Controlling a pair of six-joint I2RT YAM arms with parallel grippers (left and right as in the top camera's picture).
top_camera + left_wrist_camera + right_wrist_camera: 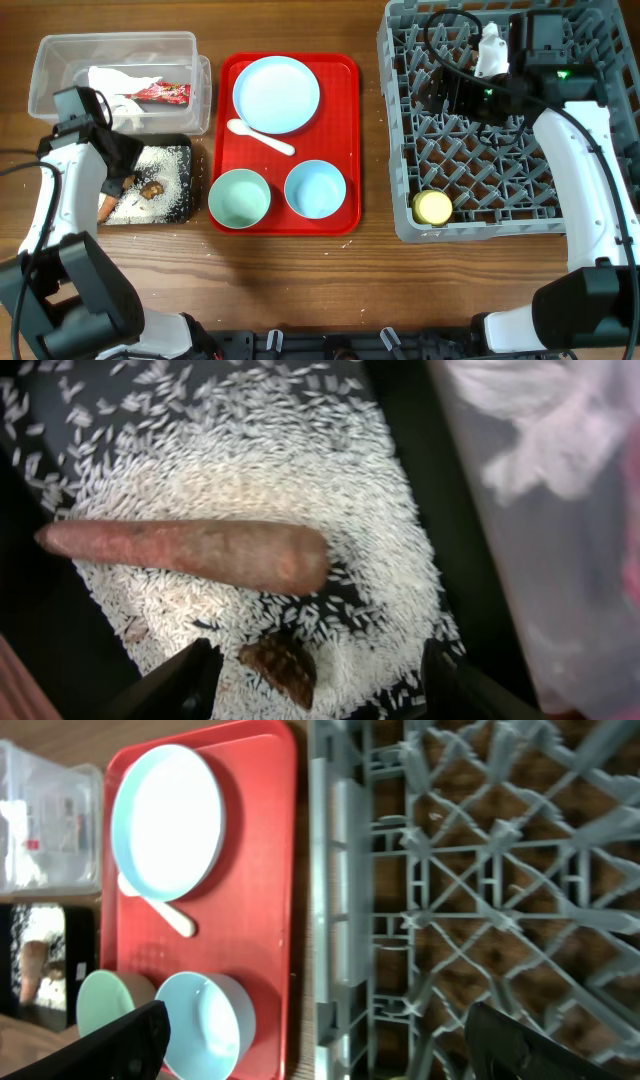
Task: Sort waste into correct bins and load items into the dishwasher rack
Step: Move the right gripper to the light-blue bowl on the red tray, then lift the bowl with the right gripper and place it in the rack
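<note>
Both your grippers open, the right one wide, empty. Left gripper (320, 682) over black tray (183, 150), carrot-like root (190, 552) and brown lump (280, 665) on rice (250, 450) there. Right gripper (322, 1045) over rack (500, 170); yellow cup (433, 207) in its near-left corner.

Bright, even light (blurred wrist edges)
</note>
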